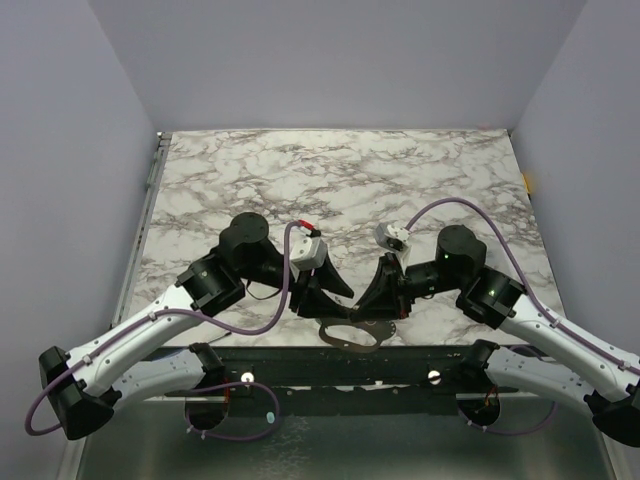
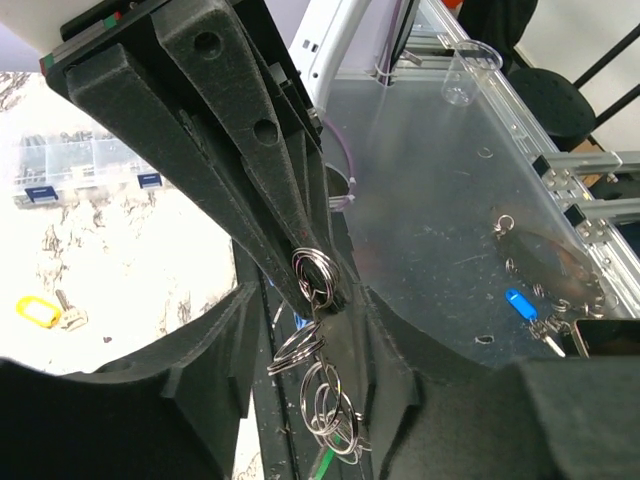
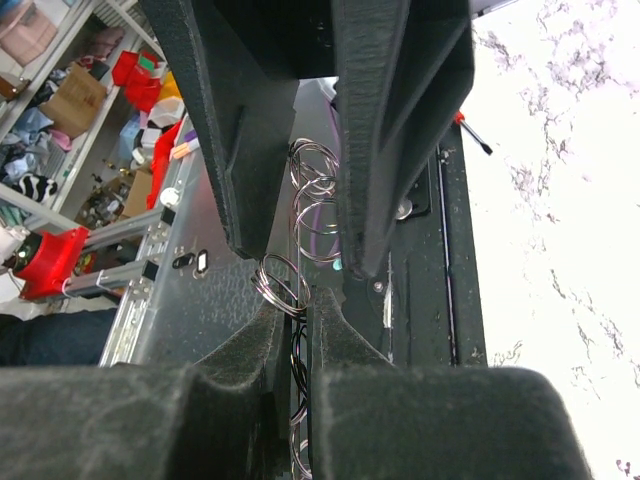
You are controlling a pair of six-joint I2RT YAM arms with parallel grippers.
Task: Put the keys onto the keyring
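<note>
My two grippers meet tip to tip over the table's near edge. My right gripper (image 1: 375, 295) (image 3: 298, 300) is shut on a silvery keyring (image 3: 283, 283) at the top of a short chain of linked rings (image 2: 335, 405). The chain hangs between the fingers of my left gripper (image 1: 335, 290) (image 2: 310, 300), which stand apart around it. A green sliver (image 2: 325, 465) shows below the rings; I cannot tell whether it is the green key. The yellow key (image 2: 40, 312) lies on the marble table. The blue key (image 2: 518, 300) lies on the clear plate below the table edge.
A brown flat piece (image 2: 560, 265) (image 1: 350, 335) with small rings lies on the clear plate near the blue key. A clear plastic cup (image 2: 470, 75) stands farther along. A parts box (image 2: 70, 165) sits on the marble table (image 1: 340, 170). Grey walls enclose three sides.
</note>
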